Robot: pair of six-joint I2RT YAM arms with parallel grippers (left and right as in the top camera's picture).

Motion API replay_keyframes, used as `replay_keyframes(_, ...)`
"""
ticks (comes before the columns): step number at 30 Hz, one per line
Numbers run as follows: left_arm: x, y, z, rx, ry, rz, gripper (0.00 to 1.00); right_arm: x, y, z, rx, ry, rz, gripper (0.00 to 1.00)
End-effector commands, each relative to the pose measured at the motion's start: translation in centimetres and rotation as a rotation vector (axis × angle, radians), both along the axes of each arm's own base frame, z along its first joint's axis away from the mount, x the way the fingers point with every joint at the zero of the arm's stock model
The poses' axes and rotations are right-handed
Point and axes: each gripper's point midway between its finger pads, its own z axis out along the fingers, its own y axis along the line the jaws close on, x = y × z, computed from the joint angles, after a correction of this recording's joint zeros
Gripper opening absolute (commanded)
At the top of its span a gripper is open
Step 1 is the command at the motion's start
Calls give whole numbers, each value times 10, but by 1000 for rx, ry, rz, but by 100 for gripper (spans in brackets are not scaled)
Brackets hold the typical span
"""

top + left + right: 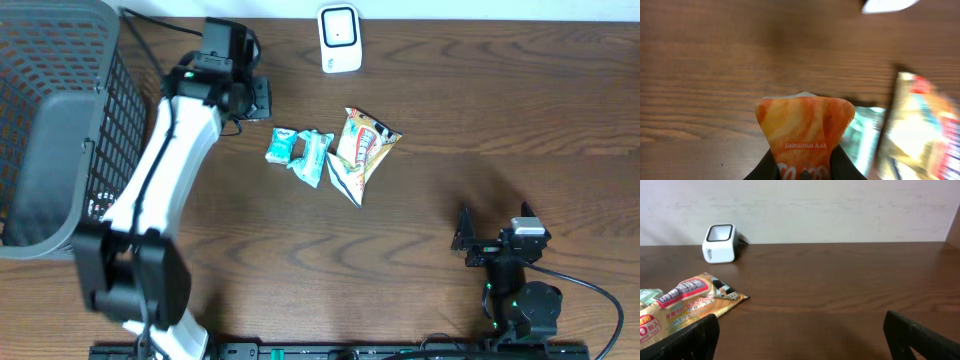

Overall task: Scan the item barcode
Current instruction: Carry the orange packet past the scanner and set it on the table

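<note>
Overhead looks straight down on the desk [450, 120], scanner [340, 38] at top centre. Left wrist hangs very near an orange packet [805, 130] at lower centre, facing the desk. Right wrist looks low and level across the desk toward the wall [840, 210], sharing scanner and bag [690, 300] with overhead.

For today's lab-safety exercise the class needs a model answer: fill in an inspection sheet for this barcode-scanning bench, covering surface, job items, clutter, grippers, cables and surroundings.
Surface: dark wooden table, no spills seen.
Job's things: white scanner at the far edge; orange packet in the left gripper.
Clutter: teal packets beside a yellow snack bag; mesh basket at the left.
Grippers: left gripper shut on the orange packet; right gripper open, empty.
Cables: black cable by the right arm; another cable along the left arm.
Surroundings: pale wall behind the table.
</note>
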Motion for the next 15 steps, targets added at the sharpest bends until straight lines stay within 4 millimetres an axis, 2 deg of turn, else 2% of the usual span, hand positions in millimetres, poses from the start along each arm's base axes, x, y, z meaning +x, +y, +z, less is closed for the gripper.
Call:
replay_keyframes(1,7,15,-52,114,84,23,8,0,0,-1,-15,2,0,99)
replay_keyframes(3,7,16,-72,128,123,24,8,0,0,-1,-15,2,0,99)
replay_keyframes(5,6,16,-88,135,159,22,21,0,0,-1,-15,2,0,99)
replay_keyframes(7,4,17,-102,142,190,21,23,0,0,-1,-15,1,0,99)
replay_keyframes(11,1,17,-109,146,211,20,23,0,0,-1,-15,1,0,99)
replay_keyframes(12,2,17,-108,146,209,20,29,0,0,-1,-15,1,0,99)
replay_keyframes(14,2,17,-107,146,207,20,75,0,0,-1,-15,1,0,99)
replay_keyframes(15,2,17,-106,145,204,20,86,0,0,-1,-15,2,0,99)
